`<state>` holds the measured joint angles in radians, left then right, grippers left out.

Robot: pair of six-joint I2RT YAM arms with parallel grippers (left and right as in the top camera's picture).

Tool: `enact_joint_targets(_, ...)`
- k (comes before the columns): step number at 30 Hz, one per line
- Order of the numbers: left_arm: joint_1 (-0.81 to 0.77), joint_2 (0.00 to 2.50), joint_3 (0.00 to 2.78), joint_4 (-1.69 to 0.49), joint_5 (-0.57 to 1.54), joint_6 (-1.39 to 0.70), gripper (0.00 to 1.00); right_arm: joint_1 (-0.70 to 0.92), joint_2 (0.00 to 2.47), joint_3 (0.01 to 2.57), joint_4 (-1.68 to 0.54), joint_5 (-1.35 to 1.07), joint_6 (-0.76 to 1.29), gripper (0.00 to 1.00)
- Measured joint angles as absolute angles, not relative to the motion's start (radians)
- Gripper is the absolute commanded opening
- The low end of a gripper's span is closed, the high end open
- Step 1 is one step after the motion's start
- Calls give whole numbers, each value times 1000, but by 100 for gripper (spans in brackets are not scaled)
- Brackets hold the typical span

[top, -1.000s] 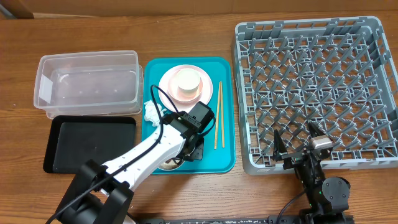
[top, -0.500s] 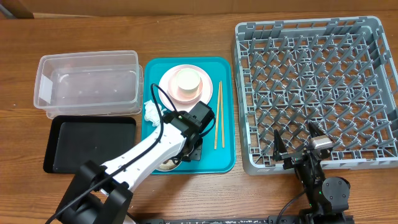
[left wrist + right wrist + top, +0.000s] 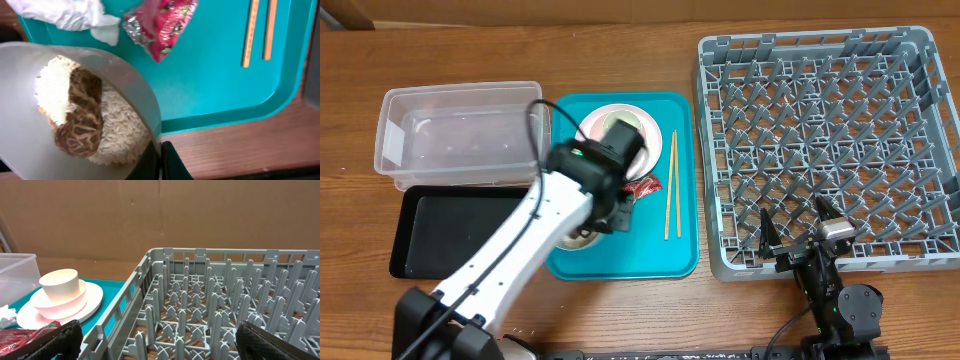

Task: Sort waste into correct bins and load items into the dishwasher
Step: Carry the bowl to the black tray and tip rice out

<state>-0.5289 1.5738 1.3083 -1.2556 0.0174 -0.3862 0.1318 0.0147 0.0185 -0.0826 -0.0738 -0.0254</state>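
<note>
The left gripper had swung leftward, closed on the rim of the small white bowl above the near part of the teal tray. Whitish rice and a brown scrap filled it. Farther, the red wrapper now lay uncovered. The right gripper stayed wide open.

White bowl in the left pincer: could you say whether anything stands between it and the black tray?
Only the teal tray's low rim and the left arm separate the white bowl from the black tray; nothing else shows.

The small white bowl runs off the left wrist view.
</note>
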Motion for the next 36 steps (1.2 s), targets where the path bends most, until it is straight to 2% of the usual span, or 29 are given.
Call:
enact_joint_targets(8,-226,1502,1308,-1268,173,-235,4,132,15,19,-82,-74,-26,100)
enact_joint_targets(18,147,1380,1309,-1234,262,-150,4,132,15,19,-82,-74,-26,100)
enact_joint_targets(25,388,1380,1282,-1212,487,-25,4,132,15,19,-82,-74,-25,100)
enact_joint_targets(36,796,1380,1062,-1102,905,206,4,132,15,19,-82,-73,-26,100)
